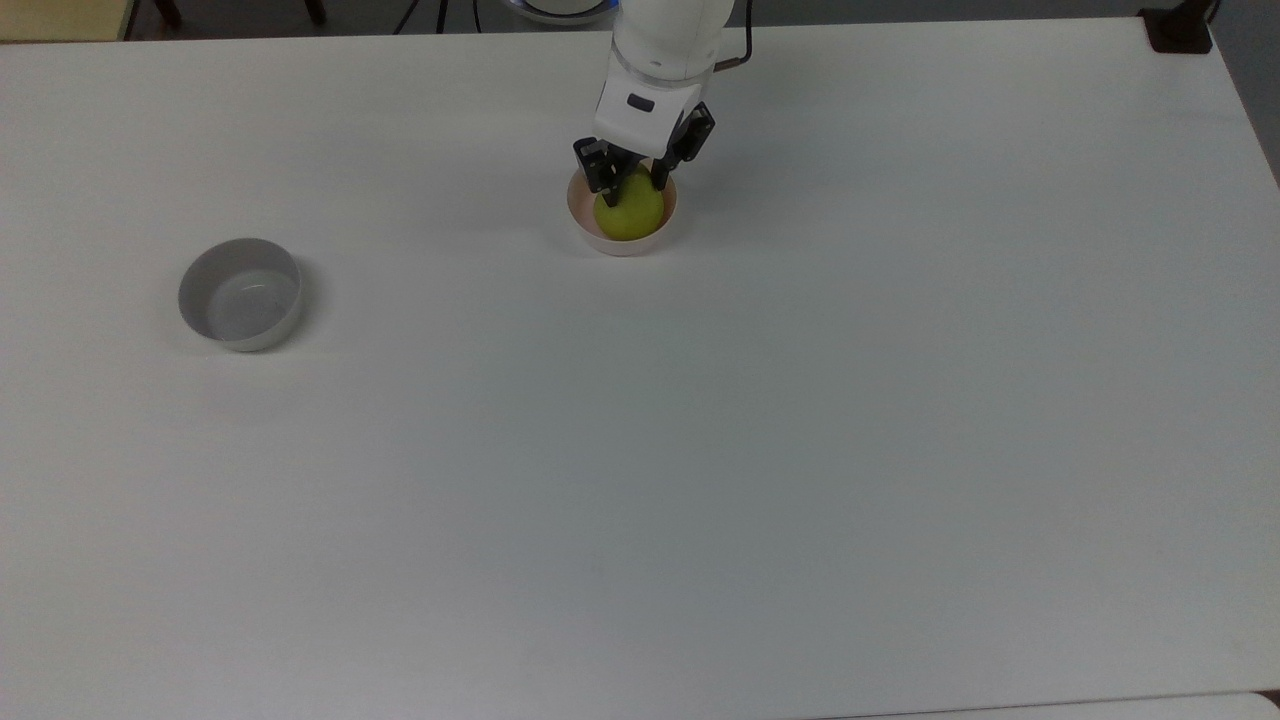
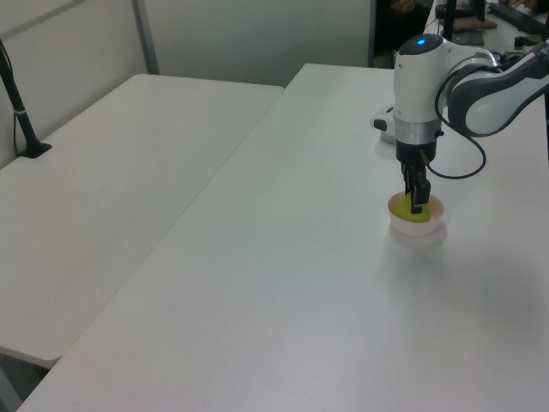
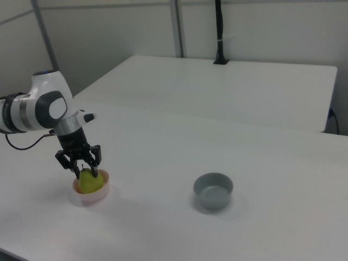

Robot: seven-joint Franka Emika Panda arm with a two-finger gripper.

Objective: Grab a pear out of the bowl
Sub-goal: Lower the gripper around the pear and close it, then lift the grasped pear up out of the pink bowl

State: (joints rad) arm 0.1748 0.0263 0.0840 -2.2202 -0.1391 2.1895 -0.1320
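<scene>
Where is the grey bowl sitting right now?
In the top view, the grey bowl stands alone on the white table, far towards the top view's left of the pink bowl holding the pear.

Lab: white tables [image 3: 244,87], partition walls [image 3: 261,27]

Pear [image 1: 630,212] in bowl [image 1: 612,241]; other bowl [image 1: 240,294] well apart.

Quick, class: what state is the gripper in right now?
Gripper: fingers closed on the pear's top, pear still sitting in the bowl.
</scene>
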